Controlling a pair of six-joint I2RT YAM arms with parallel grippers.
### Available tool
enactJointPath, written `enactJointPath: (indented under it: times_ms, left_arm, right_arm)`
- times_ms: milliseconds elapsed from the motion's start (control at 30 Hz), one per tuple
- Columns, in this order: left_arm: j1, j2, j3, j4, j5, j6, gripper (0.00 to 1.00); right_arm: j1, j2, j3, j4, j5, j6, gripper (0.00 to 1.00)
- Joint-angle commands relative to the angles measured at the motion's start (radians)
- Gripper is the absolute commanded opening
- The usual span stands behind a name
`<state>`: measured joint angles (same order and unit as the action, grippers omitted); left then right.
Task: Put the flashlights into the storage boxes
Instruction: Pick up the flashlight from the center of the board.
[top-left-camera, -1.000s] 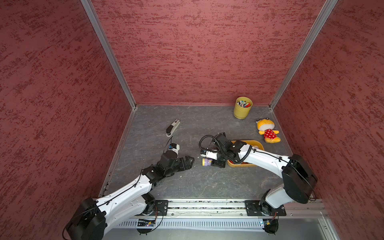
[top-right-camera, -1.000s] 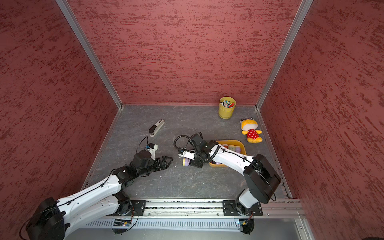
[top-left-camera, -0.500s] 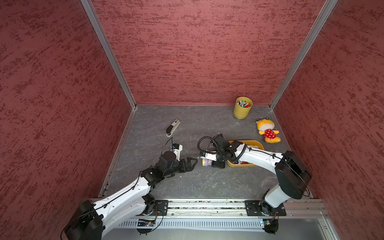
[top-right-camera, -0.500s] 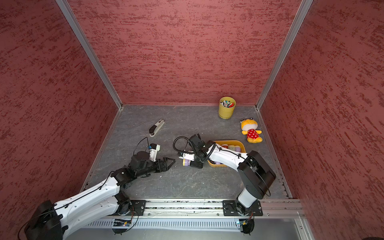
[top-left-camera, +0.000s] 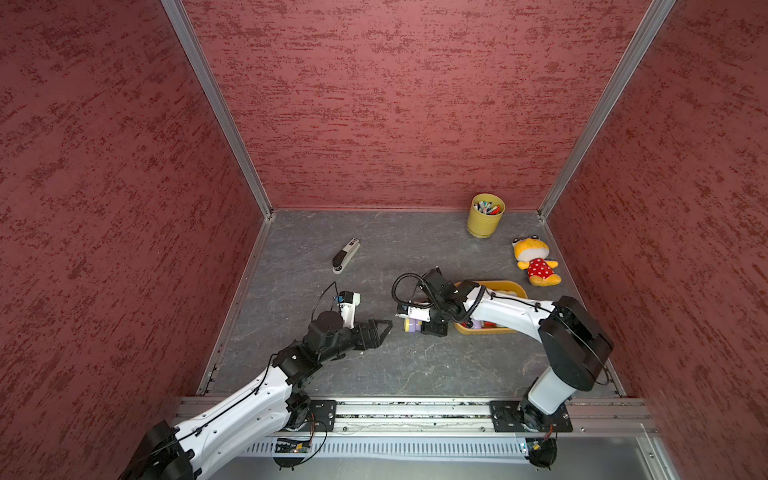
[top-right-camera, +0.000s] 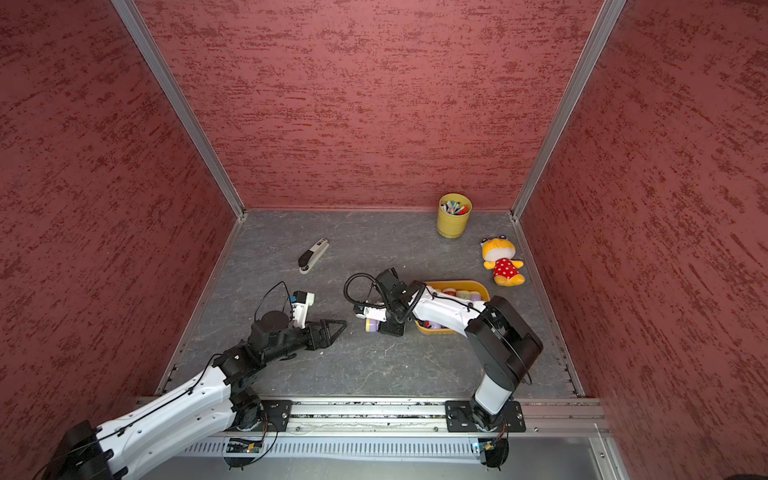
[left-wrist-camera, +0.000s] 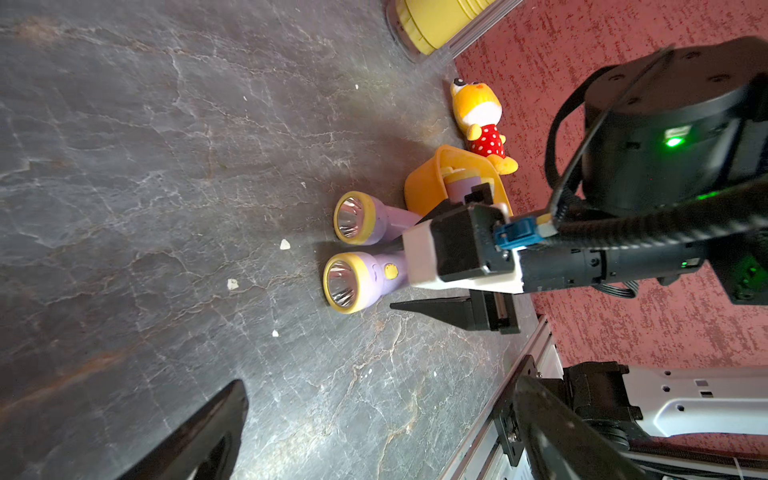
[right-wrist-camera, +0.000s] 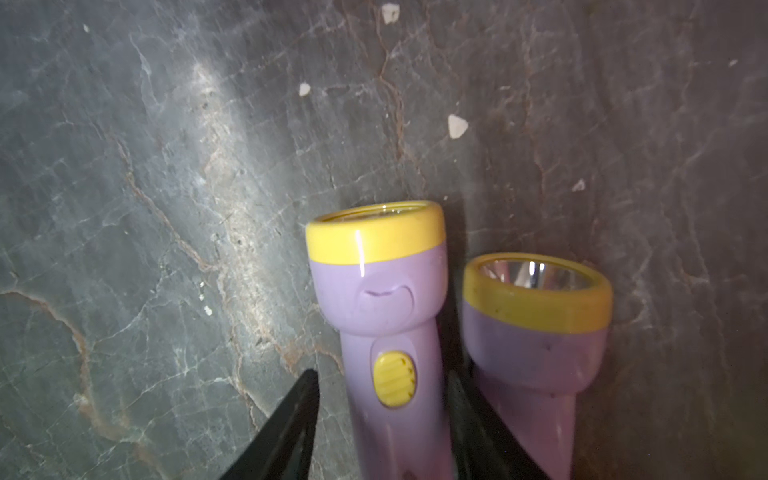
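Observation:
Two lilac flashlights with yellow heads lie side by side on the floor at the orange-yellow storage box's (top-left-camera: 511, 286) (top-right-camera: 471, 285) (left-wrist-camera: 419, 187) left end. My right gripper (right-wrist-camera: 382, 374) (top-left-camera: 417, 323) (top-right-camera: 380, 325) straddles the handle of the nearer flashlight (right-wrist-camera: 386, 311) (left-wrist-camera: 361, 282) (top-left-camera: 410, 326). Its jaws are open: floor shows between one finger (right-wrist-camera: 307, 395) and the handle, and the other finger stands between the two handles. The second flashlight (right-wrist-camera: 536, 328) (left-wrist-camera: 365, 218) lies right beside it. Several flashlights (top-right-camera: 465, 294) lie in the box. My left gripper (left-wrist-camera: 382, 415) (top-left-camera: 380, 330) (top-right-camera: 334, 328) stands open and holds nothing, a little left of the pair.
A grey-white stapler-shaped device (top-left-camera: 345, 254) lies at the back left. A yellow cup of pens (top-left-camera: 485, 216) and a plush toy (top-left-camera: 534, 262) are at the back right. Red walls close three sides and a metal rail (top-left-camera: 415, 409) runs along the front.
My right arm's elbow has swung left while its gripper stayed at the flashlights. My left gripper has edged slightly toward them.

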<state>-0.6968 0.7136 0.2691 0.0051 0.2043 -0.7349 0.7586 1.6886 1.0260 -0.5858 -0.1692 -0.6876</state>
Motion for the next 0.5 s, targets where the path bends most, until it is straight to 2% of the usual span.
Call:
enactJointPath:
  times_ms: [0, 267, 467]
  left_arm:
    - [-0.006, -0.009, -0.004, 0.007, -0.014, 0.015, 1.0]
    - [-0.009, -0.007, -0.001, 0.016, -0.027, 0.015, 1.0]
    - [-0.01, -0.004, 0.009, 0.021, -0.035, 0.023, 1.0]
  right_arm:
    - [0.007, 0.018, 0.033, 0.018, 0.008, -0.034, 0.52]
    - [0.01, 0.043, 0.028, 0.018, 0.042, -0.043, 0.45]
    - [0.01, 0.039, 0.036, 0.005, 0.057, -0.03, 0.33]
